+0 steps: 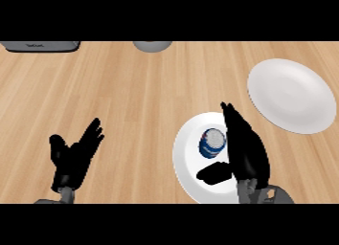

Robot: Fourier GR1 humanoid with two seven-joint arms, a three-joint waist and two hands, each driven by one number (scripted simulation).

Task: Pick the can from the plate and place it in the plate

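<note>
1. Can: upright, seen from above; grey top, blue and white side with a red mark. It stands on the near white plate.
2. Second white plate: lies well apart, further back to the right on the wooden surface.
3. Right hand: fingers straight, thumb spread wide; it lies just beside the can, holding nothing.
4. Left hand: open, resting at lower left.
5. Grey appliance and grey round object: both at the far edge.
</note>
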